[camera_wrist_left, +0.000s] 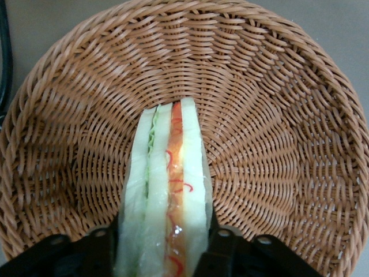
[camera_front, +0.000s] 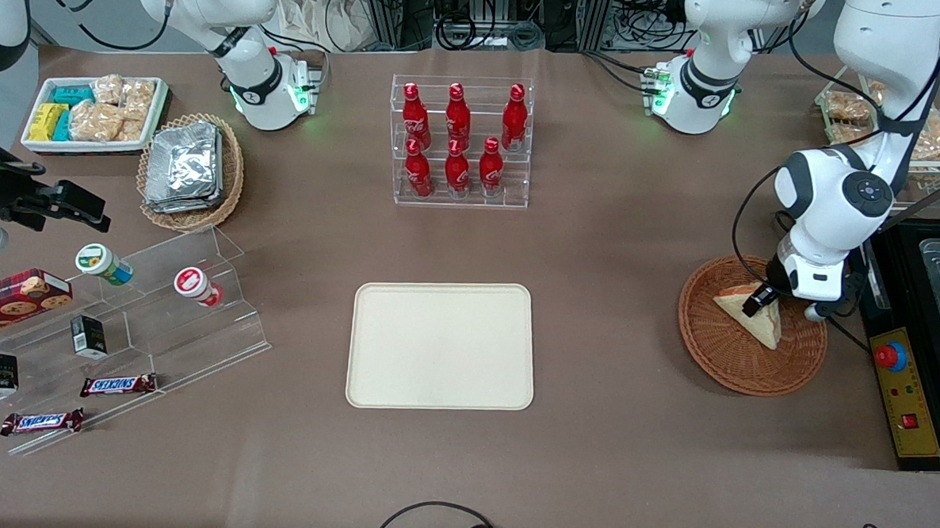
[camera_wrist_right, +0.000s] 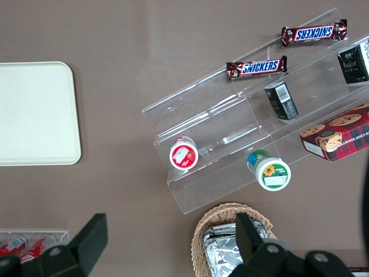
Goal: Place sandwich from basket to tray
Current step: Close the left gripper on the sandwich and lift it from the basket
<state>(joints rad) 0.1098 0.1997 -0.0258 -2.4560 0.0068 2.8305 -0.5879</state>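
End effector (camera_wrist_left: 163, 245) pinching sandwich (camera_wrist_left: 167, 208) in basket (camera_wrist_left: 277, 115); filling layers clearest from wrist; tray (camera_front: 441, 346) bare.

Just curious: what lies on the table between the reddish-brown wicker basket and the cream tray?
Nothing: the front view shows bare brown tabletop between basket and tray. The gripper is at the sandwich.

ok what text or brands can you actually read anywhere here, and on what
"SNICKERS": on both chocolate bars on the clear stepped stand.
Red bottles in the clear rack: white script, too blurred to read.
Cookie box, small dark cartons, round lids: print too small.
Sandwich, between the gripper fingers in the basket: none. Tray: none.
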